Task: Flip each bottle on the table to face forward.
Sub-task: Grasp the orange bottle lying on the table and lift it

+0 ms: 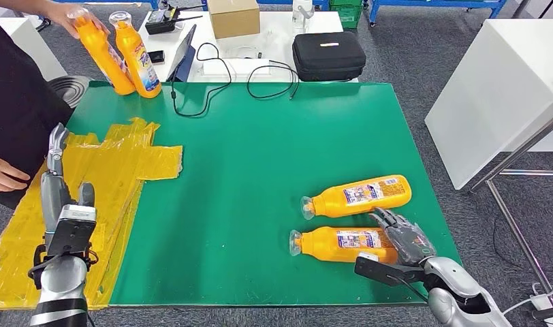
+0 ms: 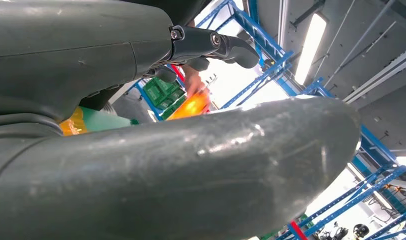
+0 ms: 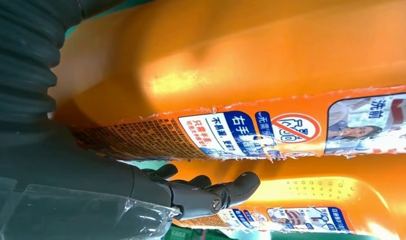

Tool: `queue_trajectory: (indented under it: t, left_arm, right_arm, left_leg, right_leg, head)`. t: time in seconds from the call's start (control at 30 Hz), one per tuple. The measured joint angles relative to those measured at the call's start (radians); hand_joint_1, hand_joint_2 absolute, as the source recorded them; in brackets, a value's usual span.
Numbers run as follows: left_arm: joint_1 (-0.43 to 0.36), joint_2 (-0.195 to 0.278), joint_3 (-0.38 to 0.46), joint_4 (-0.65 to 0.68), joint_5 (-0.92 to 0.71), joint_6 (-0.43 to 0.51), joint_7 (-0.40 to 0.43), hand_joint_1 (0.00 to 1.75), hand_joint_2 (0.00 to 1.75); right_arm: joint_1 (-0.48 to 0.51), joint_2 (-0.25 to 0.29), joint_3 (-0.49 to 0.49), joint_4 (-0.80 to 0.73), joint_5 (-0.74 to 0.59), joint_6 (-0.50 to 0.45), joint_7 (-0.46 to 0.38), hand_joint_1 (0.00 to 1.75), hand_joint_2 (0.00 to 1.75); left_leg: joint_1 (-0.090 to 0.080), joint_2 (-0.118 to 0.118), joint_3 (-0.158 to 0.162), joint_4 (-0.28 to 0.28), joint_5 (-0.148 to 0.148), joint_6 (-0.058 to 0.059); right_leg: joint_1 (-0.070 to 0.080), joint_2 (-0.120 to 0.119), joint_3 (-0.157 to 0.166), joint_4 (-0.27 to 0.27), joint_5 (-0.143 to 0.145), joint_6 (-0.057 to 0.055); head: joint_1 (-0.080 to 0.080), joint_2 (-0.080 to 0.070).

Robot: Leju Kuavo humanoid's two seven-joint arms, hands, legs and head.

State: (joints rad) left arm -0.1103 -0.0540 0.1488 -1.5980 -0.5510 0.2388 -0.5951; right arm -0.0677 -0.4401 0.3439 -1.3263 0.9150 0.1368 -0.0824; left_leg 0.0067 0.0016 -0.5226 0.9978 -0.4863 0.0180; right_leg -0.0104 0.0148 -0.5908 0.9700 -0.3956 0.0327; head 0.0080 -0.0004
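The right hand [image 1: 404, 235] lies over the base end of the nearer of two orange plastic bottles [image 1: 343, 244] lying on their sides at the right of the green table [image 1: 260, 170]. Its dark fingers [image 3: 211, 192] spread across the bottle's end and reach toward the farther lying bottle [image 1: 359, 197]; whether they truly grip is hard to make out, since the wrist view is crowded by orange plastic and label print. Both bottles show printed labels, clear caps pointing left, and lie just beside each other, near the table's right edge. The left hand [image 1: 59, 174] hovers released, fingers extended, above crumpled yellow tape [image 1: 124, 163] on the table's near-left part. At the far-left corner a person's hand [image 1: 62, 15] holds one of two upright orange bottles [image 1: 120, 51], the person cut off by the frame. Open green surface spans the table's middle.
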Motion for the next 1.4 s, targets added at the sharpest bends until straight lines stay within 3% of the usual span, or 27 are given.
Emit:
queue_trajectory:
  t: [0.6,0.73,0.87,0.97,1.07,1.2,1.4]
  left_arm:
    - [-0.029,0.000,0.000,0.008,0.033,-0.017,-0.008,0.00,0.00]
    - [-0.037,0.000,0.000,0.015,0.106,-0.091,0.025,0.00,0.00]
    - [-0.012,-0.001,0.012,0.019,0.416,-0.345,0.131,0.00,1.75]
    - [0.070,-0.005,0.031,0.008,0.699,-0.537,0.184,0.00,1.75]
    - [0.159,-0.016,0.039,-0.012,0.826,-0.628,0.205,0.00,1.75]
    - [0.230,-0.039,0.027,-0.039,0.875,-0.665,0.221,0.00,1.75]
    - [0.258,-0.056,0.004,-0.060,0.899,-0.664,0.229,0.00,1.75]
  right_arm:
    - [-0.020,-0.053,0.020,0.002,-0.087,0.084,-0.021,1.75,1.75]
    - [-0.026,-0.056,0.027,0.004,-0.116,0.086,-0.030,1.75,1.75]
    - [0.004,-0.016,0.006,-0.020,-0.222,0.023,-0.103,1.75,1.75]
    - [0.051,0.045,-0.032,-0.106,-0.348,0.008,-0.166,1.75,1.75]
    - [0.067,0.095,-0.084,-0.203,-0.435,0.020,-0.193,1.75,1.75]
    - [0.067,0.139,-0.142,-0.296,-0.482,0.039,-0.222,1.75,1.75]
    - [0.067,0.173,-0.170,-0.350,-0.478,0.047,-0.234,1.75,1.75]
  left_leg:
    - [-0.001,-0.001,0.003,0.000,0.000,0.000]
    - [0.000,-0.002,0.002,0.000,0.000,0.000]
    - [0.000,-0.001,-0.001,0.000,0.000,0.000]
    - [0.000,0.001,-0.004,0.000,-0.001,0.000]
    - [0.000,-0.001,-0.007,0.000,0.000,-0.001]
    - [0.000,-0.004,-0.009,0.000,0.000,-0.001]
    - [0.000,-0.004,-0.009,0.000,0.000,0.000]
  right_leg:
    - [0.000,0.000,0.002,0.000,0.000,0.000]
    - [0.000,0.000,0.002,0.000,0.000,0.000]
    - [0.000,0.000,0.002,0.000,0.000,0.000]
    - [-0.001,0.002,-0.003,0.001,0.000,0.000]
    - [0.000,0.001,-0.008,0.002,0.000,0.000]
    - [0.000,-0.002,-0.008,0.002,-0.001,0.000]
    - [-0.002,-0.002,-0.008,0.002,-0.001,0.000]
  head:
    - [0.000,0.000]
    - [0.000,0.000]
    - [0.000,0.000]
    - [-0.001,0.000]
    - [0.000,0.000]
    - [0.000,0.000]
    - [0.000,0.000]
